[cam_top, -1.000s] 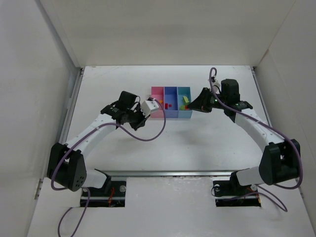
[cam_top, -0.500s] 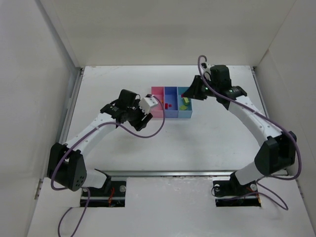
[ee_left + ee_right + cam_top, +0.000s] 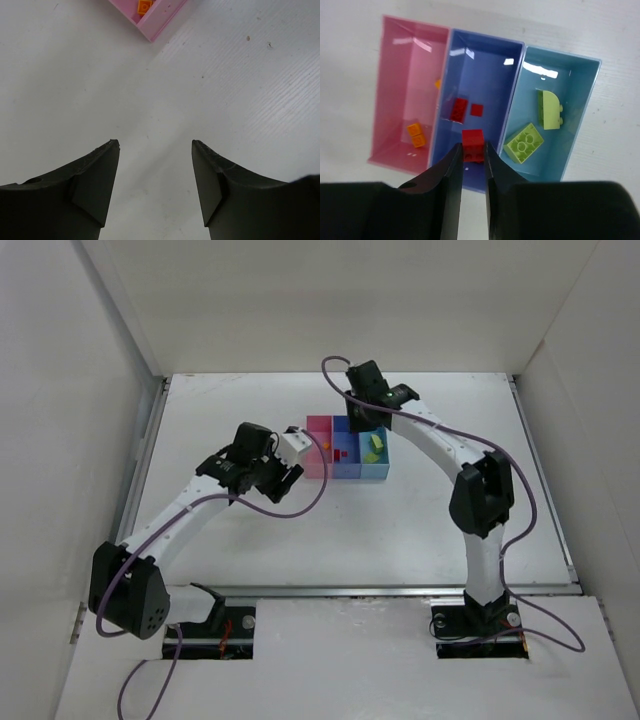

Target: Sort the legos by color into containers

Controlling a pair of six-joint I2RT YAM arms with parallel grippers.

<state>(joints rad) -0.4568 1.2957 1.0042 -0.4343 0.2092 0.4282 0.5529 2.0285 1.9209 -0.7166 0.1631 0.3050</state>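
The joined bins show in the right wrist view: pink (image 3: 400,70), blue (image 3: 487,65), light cyan (image 3: 572,85). My right gripper (image 3: 473,151) is shut on a small red brick (image 3: 473,142) and holds it over the near end of the blue bin. Two red bricks (image 3: 459,108) lie in the blue bin. Orange bricks (image 3: 416,135) lie in the pink bin, and two yellow-green bricks (image 3: 523,143) in the cyan bin. In the top view the right gripper (image 3: 354,424) hangs over the tray (image 3: 345,475). My left gripper (image 3: 155,146) is open and empty over bare table, just left of the pink bin (image 3: 159,20).
White walls enclose the white table (image 3: 420,530) on three sides. The left arm (image 3: 190,505) lies across the left half and the right arm (image 3: 450,450) reaches over the tray from the right. Purple cables trail from both wrists.
My right gripper has swung left from the cyan bin's right side to above the blue bin, carrying the red brick. The left gripper has drawn back slightly to the left.
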